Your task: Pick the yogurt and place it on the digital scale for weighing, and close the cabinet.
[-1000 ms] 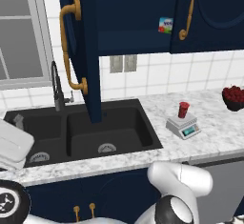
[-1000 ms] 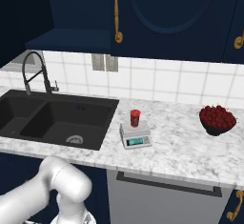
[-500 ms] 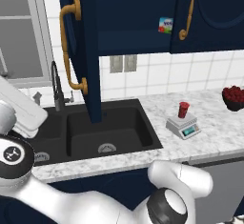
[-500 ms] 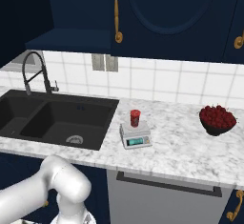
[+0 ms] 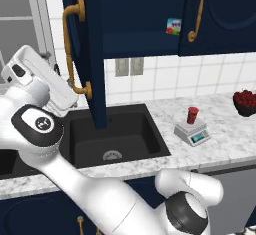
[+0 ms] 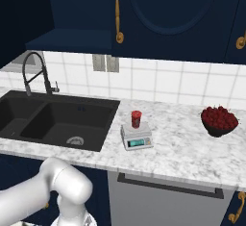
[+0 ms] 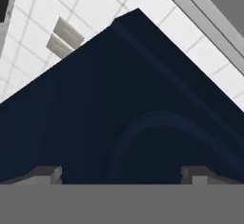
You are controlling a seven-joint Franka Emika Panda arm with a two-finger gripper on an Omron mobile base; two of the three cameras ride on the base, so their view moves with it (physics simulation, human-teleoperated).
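Base views flanking; hand view close on cabinet (image 7: pixel 119 123)

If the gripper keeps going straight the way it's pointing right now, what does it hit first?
Most likely the open cabinet door: in the hand view its navy panel lies straight ahead of the gripper, whose fingertips stand apart. How near it is cannot be judged.

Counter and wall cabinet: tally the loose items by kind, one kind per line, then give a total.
Yogurt cups: 1 (yogurt, standing on the scale)
Digital scales: 1 (digital scale)
Bowls of red fruit: 1 (bowl)
Cartons: 1 (blue-green carton inside the open cabinet)
Total: 4
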